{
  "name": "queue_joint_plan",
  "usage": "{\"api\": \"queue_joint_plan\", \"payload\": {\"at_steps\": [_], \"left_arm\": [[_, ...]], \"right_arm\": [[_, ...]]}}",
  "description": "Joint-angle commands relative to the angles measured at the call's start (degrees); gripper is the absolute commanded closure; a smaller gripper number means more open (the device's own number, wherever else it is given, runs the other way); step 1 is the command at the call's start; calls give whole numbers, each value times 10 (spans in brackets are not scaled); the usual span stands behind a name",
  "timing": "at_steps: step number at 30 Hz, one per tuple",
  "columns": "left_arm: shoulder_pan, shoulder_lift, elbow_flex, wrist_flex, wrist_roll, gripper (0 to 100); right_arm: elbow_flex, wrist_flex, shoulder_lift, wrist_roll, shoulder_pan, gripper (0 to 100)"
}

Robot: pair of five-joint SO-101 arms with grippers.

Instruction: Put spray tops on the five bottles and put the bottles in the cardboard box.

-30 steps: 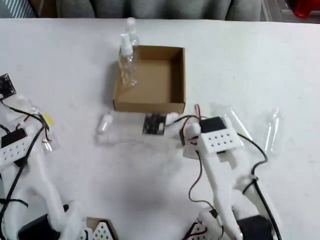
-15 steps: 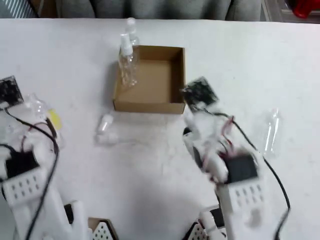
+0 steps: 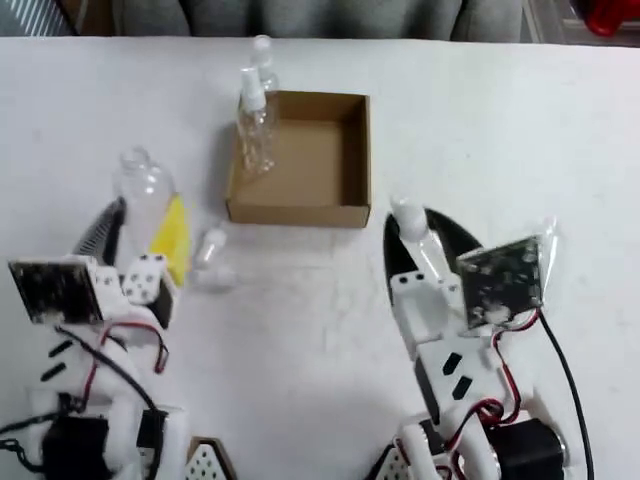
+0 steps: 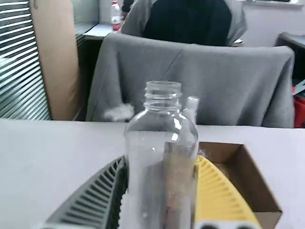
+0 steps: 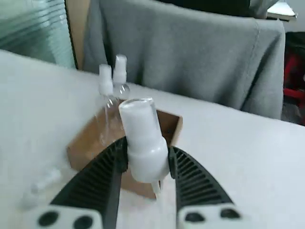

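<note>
Table: white top, both arms at the near edge.

Cardboard box: open-topped, centre-far on the table, between the two arms and beyond them. Most of the floor of it looks bare in the high view.

Left gripper: near-left of the box, grey and yellow fingers clamped on a clear bottle. The bottle stands upright with an open neck. Left wrist view has the same grip, with the bottle squeezed on both sides.

Right gripper: near-right of the box, just off its near-right corner. Black fingers are closed on a white spray top. In the right wrist view, gripper pinches the collar of the spray top, nozzle end pointing away from the wrist.

Two capped bottles at the box's far-left corner: front one upright against the left wall. Inside or just outside the wall, can't tell from this angle. The second is right behind it in the box.

Loose clear bottle lies on the table on the right, partly behind the right arm's camera board.

Loose spray top lies on the table, just in front of the box's near-left corner, beside the left gripper's yellow finger.
</note>
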Motion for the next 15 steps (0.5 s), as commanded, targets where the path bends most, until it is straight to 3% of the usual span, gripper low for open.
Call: {"api": "queue_joint_plan", "payload": {"at_steps": [1, 8, 15], "left_arm": [[40, -18, 11, -4, 7, 946], [43, -48, 130, -131, 7, 946], [43, -99, 179, -151, 7, 947]], "right_arm": [[-29, -96, -1, -33, -46, 982], [-32, -346, 24, -30, -145, 981], [-69, -582, 121, -29, -184, 981]]}}
